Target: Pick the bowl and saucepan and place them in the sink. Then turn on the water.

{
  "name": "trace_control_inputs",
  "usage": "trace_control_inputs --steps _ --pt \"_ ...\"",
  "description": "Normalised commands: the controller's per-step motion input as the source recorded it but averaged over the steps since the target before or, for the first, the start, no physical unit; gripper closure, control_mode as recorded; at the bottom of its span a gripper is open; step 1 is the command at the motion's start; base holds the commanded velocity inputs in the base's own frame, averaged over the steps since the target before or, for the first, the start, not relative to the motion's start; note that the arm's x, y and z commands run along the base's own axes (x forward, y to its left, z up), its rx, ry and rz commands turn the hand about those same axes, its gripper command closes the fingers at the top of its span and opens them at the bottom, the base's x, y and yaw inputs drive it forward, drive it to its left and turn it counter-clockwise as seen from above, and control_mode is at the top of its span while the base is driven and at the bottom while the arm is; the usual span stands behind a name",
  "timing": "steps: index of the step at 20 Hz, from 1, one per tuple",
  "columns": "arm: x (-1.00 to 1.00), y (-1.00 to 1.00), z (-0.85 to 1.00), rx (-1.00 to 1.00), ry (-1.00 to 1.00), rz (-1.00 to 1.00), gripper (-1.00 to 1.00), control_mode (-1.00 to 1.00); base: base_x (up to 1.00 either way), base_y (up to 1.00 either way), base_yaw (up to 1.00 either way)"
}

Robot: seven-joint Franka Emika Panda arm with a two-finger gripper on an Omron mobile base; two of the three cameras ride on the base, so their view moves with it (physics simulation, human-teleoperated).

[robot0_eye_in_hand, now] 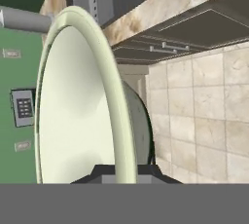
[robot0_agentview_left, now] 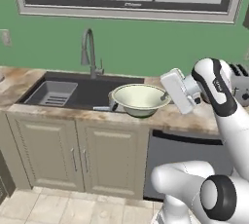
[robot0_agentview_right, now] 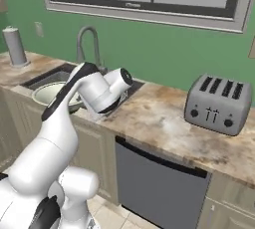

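Left base view shows us the wide, pale greenish-white glossy bowl (robot0_agentview_left: 140, 99) up in the air, tipped a little, at the right end of the big dark grey sink (robot0_agentview_left: 92, 91). The bowl is over the floor in front of the speckled brown stone counter (robot0_agentview_left: 187, 113). Our white arm's two-finger gripper (robot0_agentview_left: 166, 97) is at the bowl's right rim. In the hand view we see the gripper (robot0_eye_in_hand: 127, 173) closed tight on the bowl's (robot0_eye_in_hand: 78, 106) thin rim, with one dark fingertip on each side of it.

A short light grey handle (robot0_agentview_left: 103, 107) pokes out just left of the bowl, at the front edge of the sink. It belongs to the saucepan. A light grey ribbed tray (robot0_agentview_left: 52, 93) lies in the sink's left part. The tall grey faucet (robot0_agentview_left: 89, 52) stands behind the sink.

In the right base view the bowl (robot0_agentview_right: 50, 93) is held up behind our arm, in front of the sink (robot0_agentview_right: 52, 77). A silver four-slot toaster (robot0_agentview_right: 218, 104) stands on the counter (robot0_agentview_right: 149, 116), far right of the sink.
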Motion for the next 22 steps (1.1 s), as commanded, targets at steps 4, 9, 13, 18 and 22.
trace_control_inputs --steps 4,9,13,18,22 --pt "0.0 0.0 0.0 0.0 0.0 0.0 1.0 1.0 0.14 0.69 -0.49" --pt "0.0 0.0 0.0 0.0 0.0 0.0 1.0 1.0 0.05 0.6 -0.47" --pt "0.0 0.0 0.0 0.0 0.0 0.0 1.0 1.0 0.0 0.52 -0.43" --pt "0.0 0.0 0.0 0.0 0.0 0.0 1.0 1.0 0.02 0.51 -0.35" --pt "0.0 0.0 0.0 0.0 0.0 0.0 1.0 1.0 0.21 0.21 -0.1"
